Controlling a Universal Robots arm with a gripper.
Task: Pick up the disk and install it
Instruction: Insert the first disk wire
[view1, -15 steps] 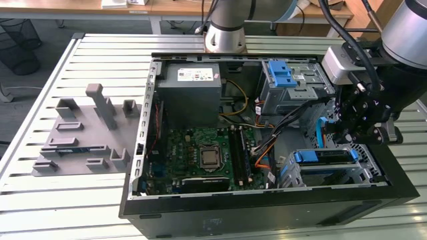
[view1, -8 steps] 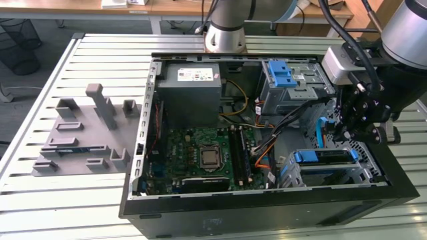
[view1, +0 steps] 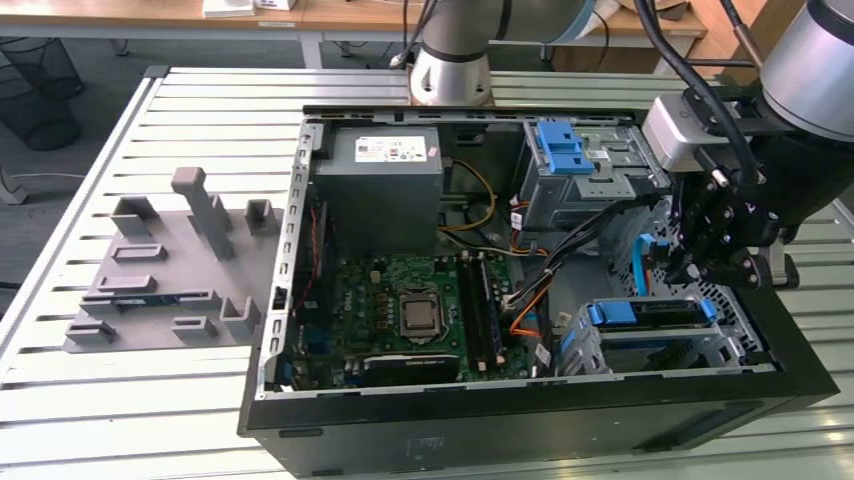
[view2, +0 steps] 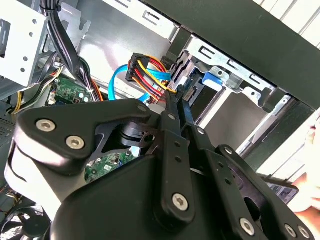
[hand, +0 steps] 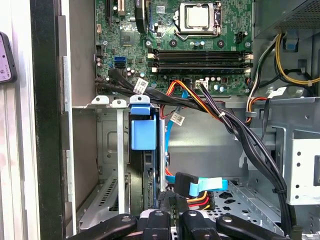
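An open computer case (view1: 534, 400) lies on the slatted bench (view1: 160, 400). The disk (view1: 650, 313), in its blue carrier, sits in the metal drive cage (view1: 721, 345) inside. The hand (view1: 714, 268) hovers just above, fingers closed together, holding nothing.

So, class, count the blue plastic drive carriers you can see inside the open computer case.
2. One blue carrier sits in the upper drive cage beside the power supply; the other sits in the lower bay beneath the gripper. More may be hidden.
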